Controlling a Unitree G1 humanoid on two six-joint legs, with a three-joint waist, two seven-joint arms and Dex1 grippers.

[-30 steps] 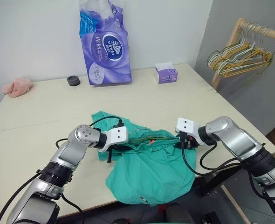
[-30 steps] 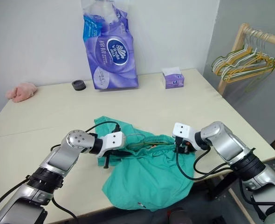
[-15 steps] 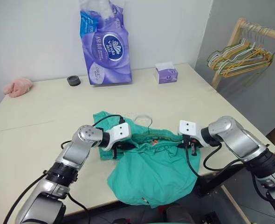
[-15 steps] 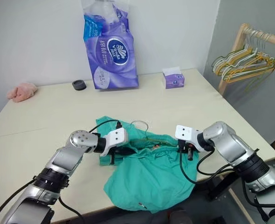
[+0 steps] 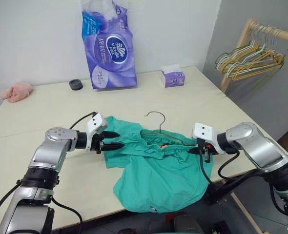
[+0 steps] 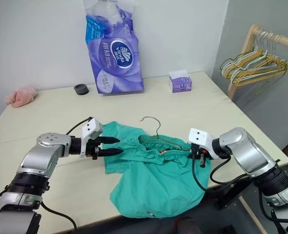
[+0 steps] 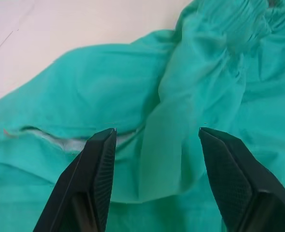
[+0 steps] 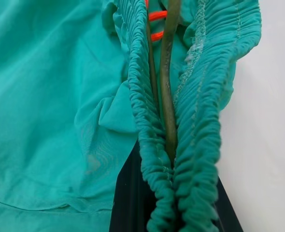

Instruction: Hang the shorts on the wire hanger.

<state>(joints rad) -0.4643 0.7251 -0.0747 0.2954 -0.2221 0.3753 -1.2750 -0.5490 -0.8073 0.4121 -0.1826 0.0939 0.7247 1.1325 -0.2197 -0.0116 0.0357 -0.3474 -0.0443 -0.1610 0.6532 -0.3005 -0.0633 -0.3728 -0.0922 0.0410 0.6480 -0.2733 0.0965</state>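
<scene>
The shorts (image 5: 156, 168) lay across the near part of the table (image 5: 46, 105), their gathered waistband running left to right between my two hands and their legs spilling over the front edge. The wire hanger (image 5: 158, 126) was tucked inside that waistband, its long bar lying along the same left-to-right line, with the curved hook poking out at the far side, about midway between my hands.

My right gripper (image 5: 202, 151) was pinched shut on the right end of the waistband; in its wrist view the fabric bunched around the hanger's wire between my fingers, so I judged I had cloth and wire together.

My left gripper (image 5: 113, 140) hung at the left end of the shorts, its two fingers (image 7: 96, 164) spread apart with nothing between them. They pointed right, along the waistband, with the loose left edge of cloth just ahead of the tips. That made my left hand the nearer one to the slack end, and I judged the next reach would run straight along that axis.
</scene>
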